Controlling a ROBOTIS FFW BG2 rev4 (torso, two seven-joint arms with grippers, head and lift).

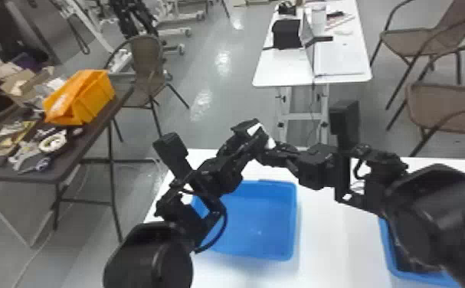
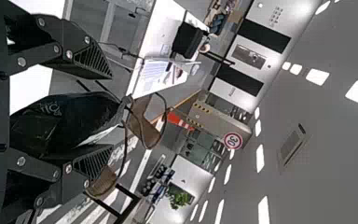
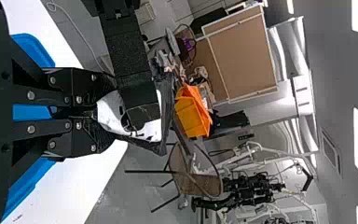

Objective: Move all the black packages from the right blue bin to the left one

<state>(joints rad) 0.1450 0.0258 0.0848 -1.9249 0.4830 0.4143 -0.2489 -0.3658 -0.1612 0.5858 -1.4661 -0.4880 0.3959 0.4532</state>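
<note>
– Where is the package?
– Raised between the two grippers. In the left wrist view the black package [image 2: 74, 119] lies between the spread fingers of the left gripper [image 1: 257, 138]. A gap shows beside one finger, and I can't tell whether the other presses on it
– And the right gripper [image 1: 275, 150]?
– Its fingertips are drawn together on an edge of the package, by the white part [image 3: 109, 112]. The left gripper hides some of that white part in the right wrist view
– Can you make it out from the head?
– Barely. The grippers and package overlap there in one dark tangle, so its outline is unclear
– How do the arms stand?
– The left one rises from the bottom edge and bends inward, its gripper slanting up to the right. The right one comes in from the right edge and points left, nearly level. They meet in front of the far edge of the white table [image 1: 331, 233]
– And the bins?
– The left blue bin [image 1: 258, 229] sits near the table's left edge, one side partly behind the left arm. The right arm covers much of the right blue bin [image 1: 386, 245]; something dark [image 1: 401, 258] is inside, too hidden to name
</note>
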